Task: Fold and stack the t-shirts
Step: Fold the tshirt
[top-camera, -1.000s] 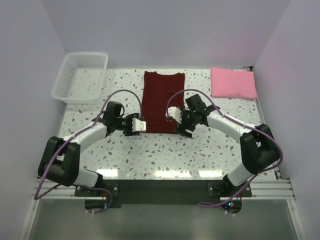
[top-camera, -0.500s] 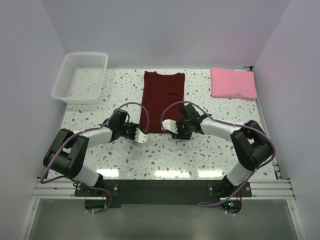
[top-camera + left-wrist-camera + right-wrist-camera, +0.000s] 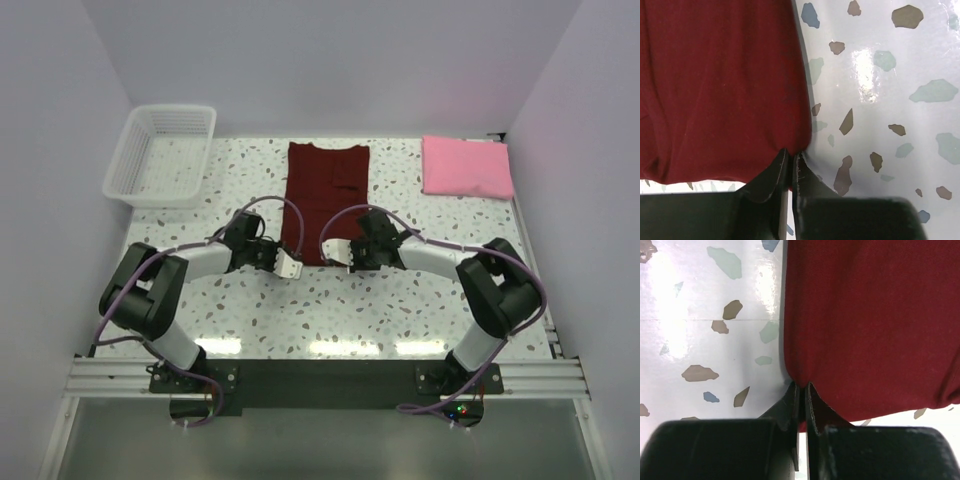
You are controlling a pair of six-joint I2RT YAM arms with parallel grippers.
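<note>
At near hem of maroon t-shirt [image 3: 325, 190]
Left gripper [image 3: 791, 156] and right gripper [image 3: 801, 387] pinch its corners, seemingly for folding.

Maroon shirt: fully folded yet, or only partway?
Partway: the maroon shirt lies as a long strip, sleeves folded in, its near corners pinched by the left gripper and right gripper.

— How is the top view lit?
— Bright, even light is thrown from overhead; white glare is seen on the table [image 3: 400, 300] along its near edge, and only faint shadows are cast under the arms [image 3: 195, 262]. The walls [image 3: 60, 150] are tinted lilac.
— And the wrist views?
— Glare patches are seen on the glossy table. The maroon t-shirt [image 3: 715, 85] is rendered sharply, its weave resolved, while the closest foreground is left slightly soft.
</note>
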